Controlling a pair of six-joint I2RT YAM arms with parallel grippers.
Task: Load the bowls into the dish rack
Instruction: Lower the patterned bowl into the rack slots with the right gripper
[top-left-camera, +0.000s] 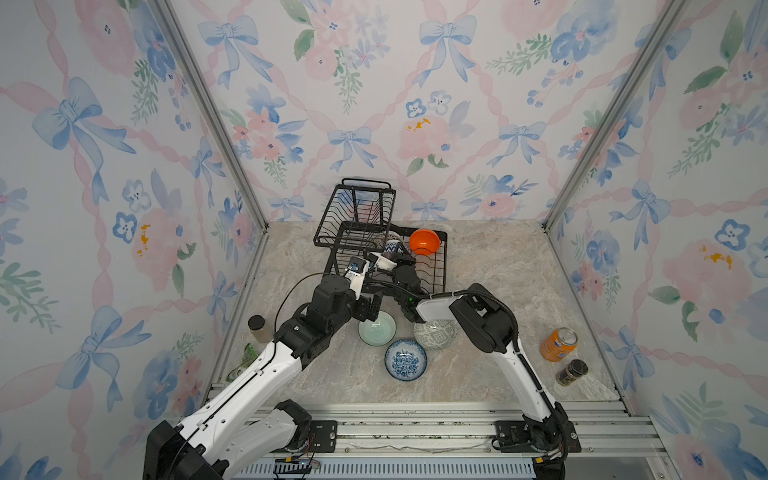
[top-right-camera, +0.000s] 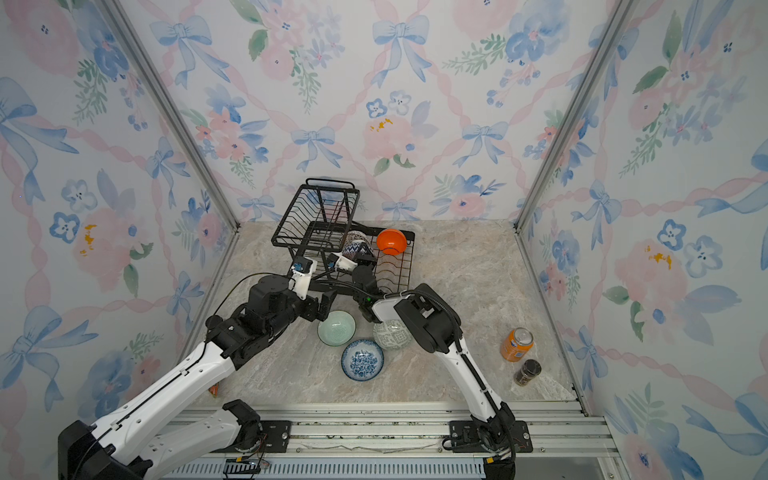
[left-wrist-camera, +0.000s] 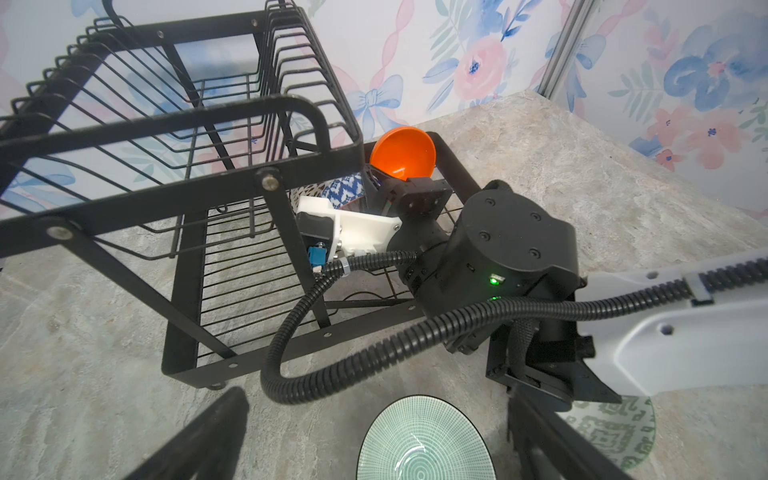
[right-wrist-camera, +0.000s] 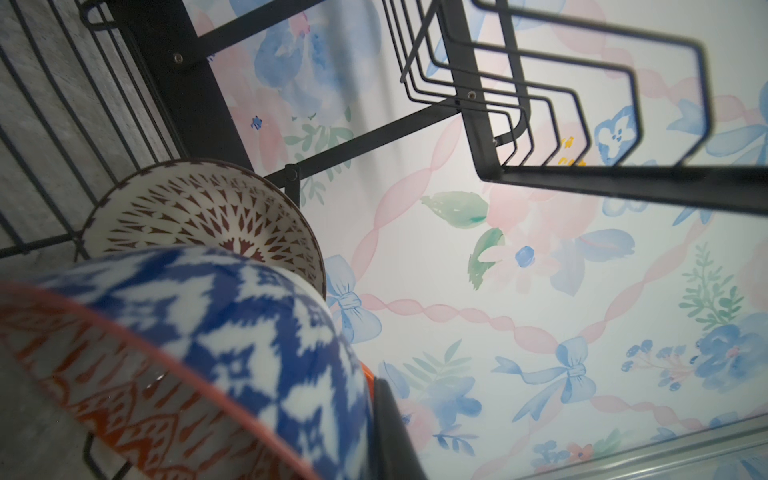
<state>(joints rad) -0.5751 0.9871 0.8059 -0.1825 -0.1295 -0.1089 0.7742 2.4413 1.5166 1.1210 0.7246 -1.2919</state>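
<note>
The black wire dish rack (top-left-camera: 357, 208) (top-right-camera: 316, 208) stands at the back. In its lower tray an orange bowl (top-left-camera: 424, 241) and a white-brown patterned bowl (right-wrist-camera: 199, 212) stand on edge. Between them is an orange-white patterned bowl (right-wrist-camera: 124, 386) with a blue-white outside. My right gripper (top-left-camera: 401, 262) is shut on its rim, one finger (right-wrist-camera: 399, 440) pressed against the outer wall. My left gripper (left-wrist-camera: 374, 449) hangs open just above the mint green bowl (top-left-camera: 377, 329) on the table. A blue-white floral bowl (top-left-camera: 405, 359) sits upright. A green-white geometric bowl (top-left-camera: 434, 334) lies upside down, partly under the right arm.
An orange drink can (top-left-camera: 558, 344) and a dark jar (top-left-camera: 572, 372) stand at the right. A black-lidded jar (top-left-camera: 257, 328) and a green object (top-left-camera: 245, 357) sit by the left wall. The right arm's cable (left-wrist-camera: 332, 365) loops in front of the rack.
</note>
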